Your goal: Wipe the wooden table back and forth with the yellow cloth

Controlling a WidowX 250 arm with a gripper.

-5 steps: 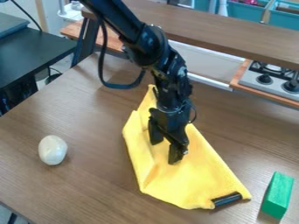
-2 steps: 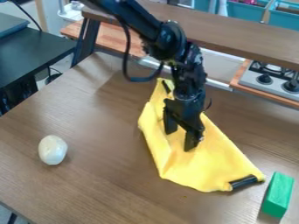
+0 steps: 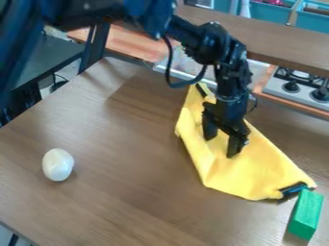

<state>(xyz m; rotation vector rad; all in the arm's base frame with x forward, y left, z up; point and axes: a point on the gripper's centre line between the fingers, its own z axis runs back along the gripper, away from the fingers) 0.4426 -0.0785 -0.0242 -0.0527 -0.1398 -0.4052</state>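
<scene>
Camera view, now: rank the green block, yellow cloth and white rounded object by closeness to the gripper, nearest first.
From the gripper:
1. Yellow cloth: directly beneath it.
2. Green block: toward the picture's lower right, by the cloth's corner.
3. White rounded object: off at the picture's left.

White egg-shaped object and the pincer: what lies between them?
In the camera view: some yellow cloth near the pincer, then bare tabletop up to the white object.

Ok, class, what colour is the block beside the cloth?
Green, seen best in the camera view.
</scene>
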